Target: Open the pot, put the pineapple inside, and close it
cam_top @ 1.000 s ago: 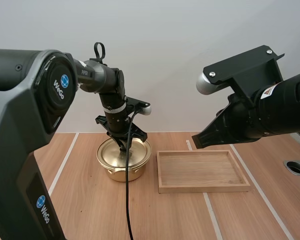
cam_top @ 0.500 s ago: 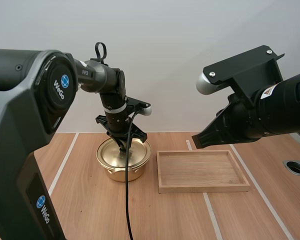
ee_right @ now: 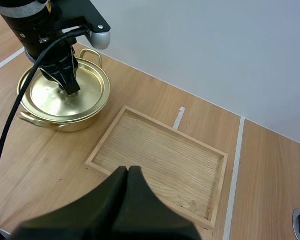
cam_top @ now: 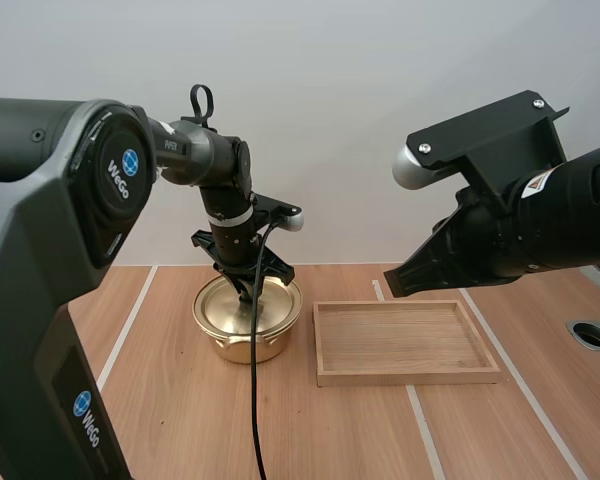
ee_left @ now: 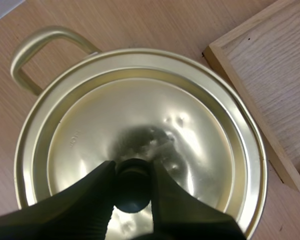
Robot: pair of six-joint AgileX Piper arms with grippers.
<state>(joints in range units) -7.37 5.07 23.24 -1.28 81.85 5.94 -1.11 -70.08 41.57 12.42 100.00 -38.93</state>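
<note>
Here we are at a robotics lab bench, clearly a test rig. Two black robot arms, the left arm (cam_top: 225,200) and the right arm (cam_top: 540,230), reach over a pale wood surface (cam_top: 180,420) marked with white lines (cam_top: 125,335). There's a plain wall (cam_top: 380,80) behind and a cable port (cam_top: 592,335) at the edge. One gold pot (cam_top: 242,345), lid (cam_top: 220,305) on, sits beside a wooden tray (cam_top: 405,378).

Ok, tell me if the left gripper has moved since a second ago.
No. In the high view the left gripper still pinches the lid knob, no nearer the wooden tray than before.
</note>
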